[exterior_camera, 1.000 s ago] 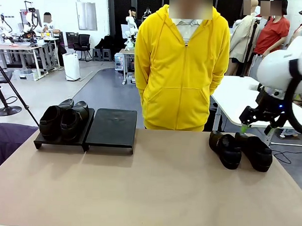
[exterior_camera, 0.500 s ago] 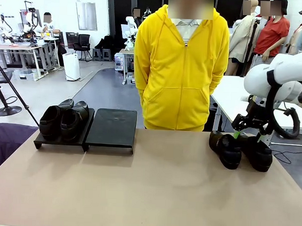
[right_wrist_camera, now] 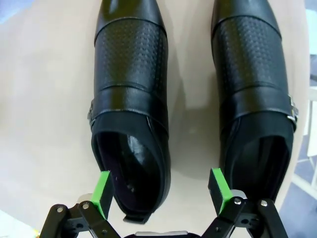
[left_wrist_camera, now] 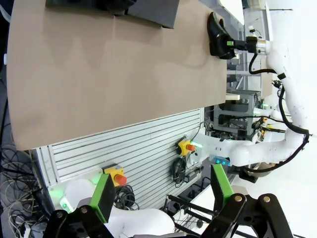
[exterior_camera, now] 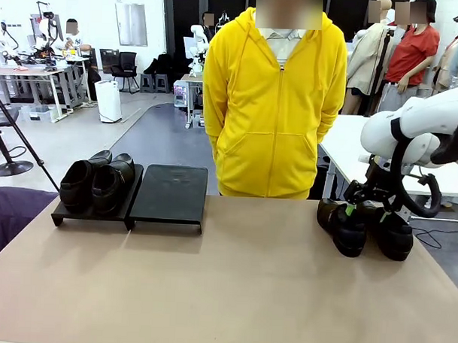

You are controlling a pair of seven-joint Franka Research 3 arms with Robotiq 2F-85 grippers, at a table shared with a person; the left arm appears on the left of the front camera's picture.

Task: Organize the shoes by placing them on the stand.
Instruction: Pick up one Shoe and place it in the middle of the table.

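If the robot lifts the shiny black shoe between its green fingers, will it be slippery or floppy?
The shoe looks glossy, so it may slide a little between the green pads of the right hand. Its upper holds its shape around the opening, so it probably won't flop. Held at the heel, the long toe might dip.

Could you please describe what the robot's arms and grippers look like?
The right arm is white with smooth rounded segments, and a black cable loops down beside its wrist. The right gripper and left gripper look alike: black linkage fingers with silver pivot bolts, tipped by flat bright green pads.
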